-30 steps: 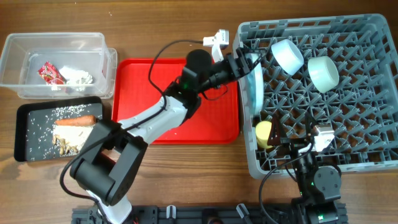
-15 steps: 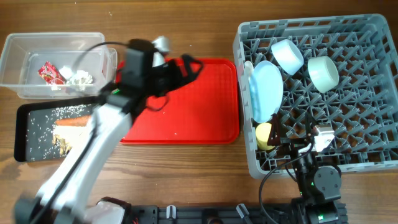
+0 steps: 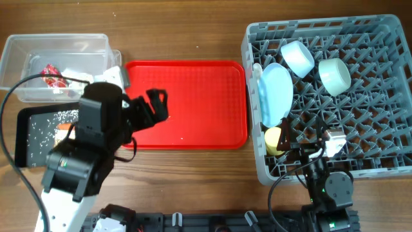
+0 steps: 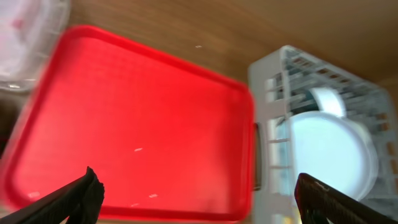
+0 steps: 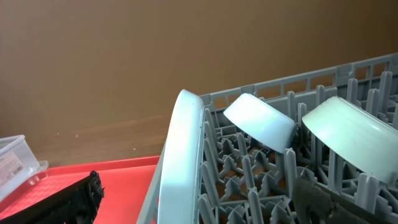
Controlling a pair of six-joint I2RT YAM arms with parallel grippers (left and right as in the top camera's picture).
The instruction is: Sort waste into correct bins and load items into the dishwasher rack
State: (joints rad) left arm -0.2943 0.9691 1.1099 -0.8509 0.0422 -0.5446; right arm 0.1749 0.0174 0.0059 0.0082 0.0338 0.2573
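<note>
The pale blue plate (image 3: 275,93) stands on edge at the left side of the grey dishwasher rack (image 3: 360,167). Two mint-blue bowls (image 3: 297,57) (image 3: 335,75) lie behind it and the yellow cup (image 3: 273,138) in front. My left gripper (image 3: 154,106) is open and empty over the left part of the red serving tray; the left wrist view (image 4: 202,199) shows its fingers wide apart. My right gripper (image 3: 308,149) is open at the rack's front edge, looking at the plate (image 5: 183,155) and bowls (image 5: 261,121). I cannot make out the spoon.
The clear tub (image 3: 19,61) at the back left holds the red wrapper (image 3: 51,74) and some tissue. The black tray (image 3: 29,138) holds rice grains; my left arm covers most of it. The red serving tray (image 3: 199,96) lies between the bins and the rack.
My left gripper let go of the plate at the rack and swung left across the red tray toward the bins. The plate stays standing in the rack. The right arm has not moved.
</note>
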